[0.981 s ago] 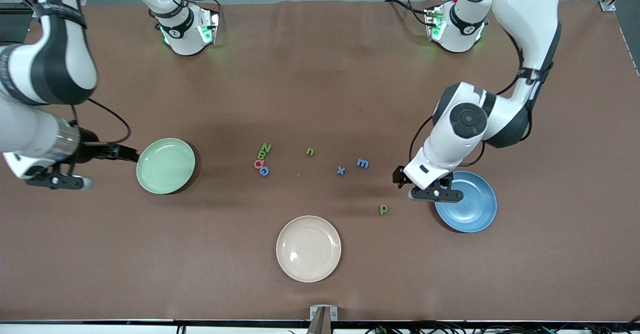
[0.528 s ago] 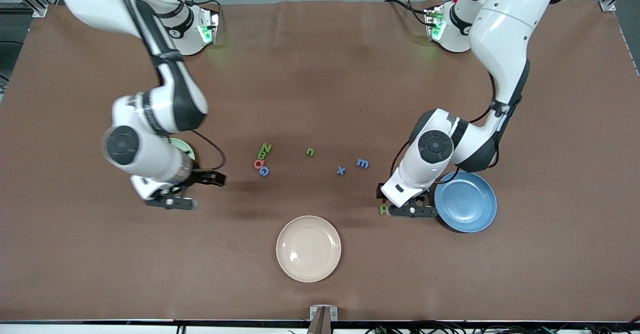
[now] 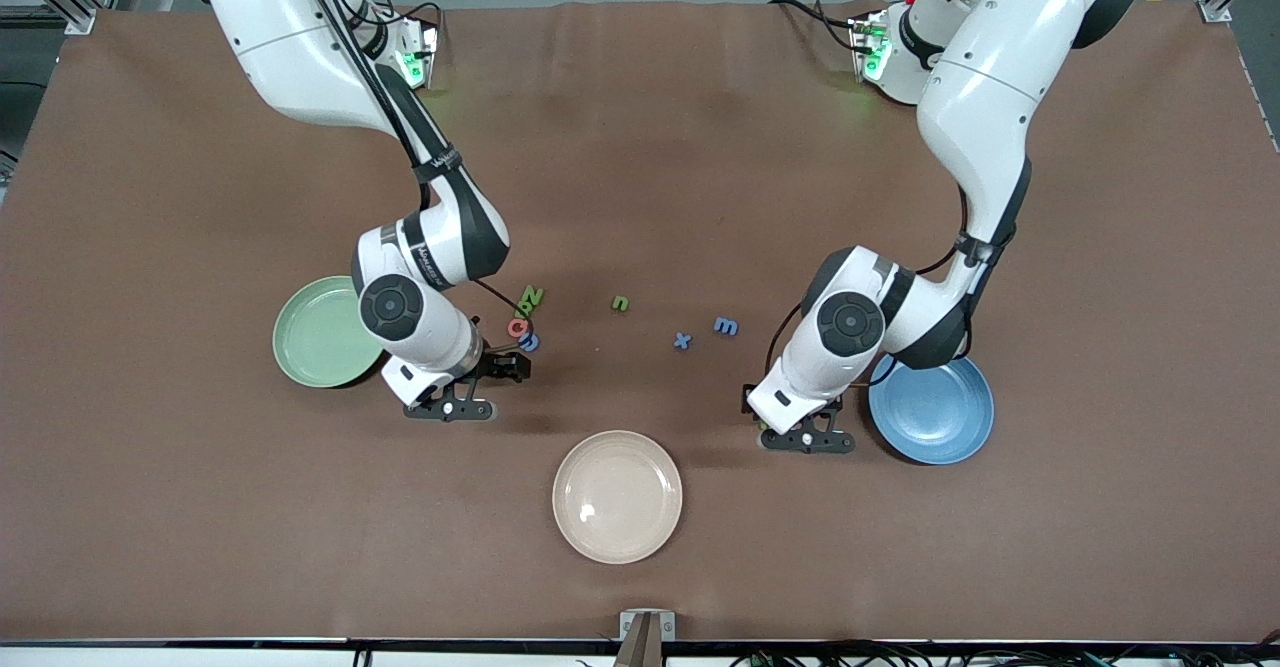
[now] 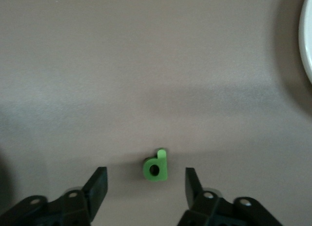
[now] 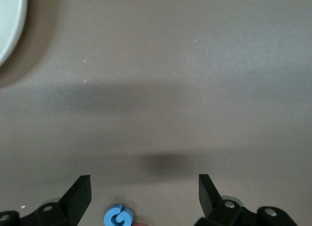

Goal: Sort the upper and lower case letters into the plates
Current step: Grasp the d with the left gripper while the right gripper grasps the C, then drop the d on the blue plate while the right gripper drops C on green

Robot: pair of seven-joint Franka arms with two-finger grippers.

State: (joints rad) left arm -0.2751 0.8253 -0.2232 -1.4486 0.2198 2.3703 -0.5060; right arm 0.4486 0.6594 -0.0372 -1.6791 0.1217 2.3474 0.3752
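The green p [image 4: 156, 166] lies flat on the table between the spread fingers of my left gripper [image 4: 145, 184], touching neither; the gripper is open and low over the table beside the blue plate [image 3: 940, 412]. My right gripper [image 5: 144, 192] is open, low beside the cluster of green N [image 3: 531, 296], green B [image 3: 523, 309], red capital [image 3: 517, 327] and blue G [image 3: 529, 342]. The G [image 5: 117, 217] sits between its fingers, closer to one. The green n [image 3: 621, 303], blue x [image 3: 682, 341] and blue m [image 3: 726, 326] lie mid-table. The pale green plate [image 3: 315, 347] is empty beside the right arm.
A cream plate [image 3: 617, 497] sits empty nearer the front camera, between the two grippers; its rim [image 4: 307, 36] shows in the left wrist view. A pale plate rim [image 5: 9, 21] shows in the right wrist view. Brown cloth covers the table.
The right arm swung from outside the green plate across to the letter cluster. The left gripper moved off the blue plate's rim and came down around the p.
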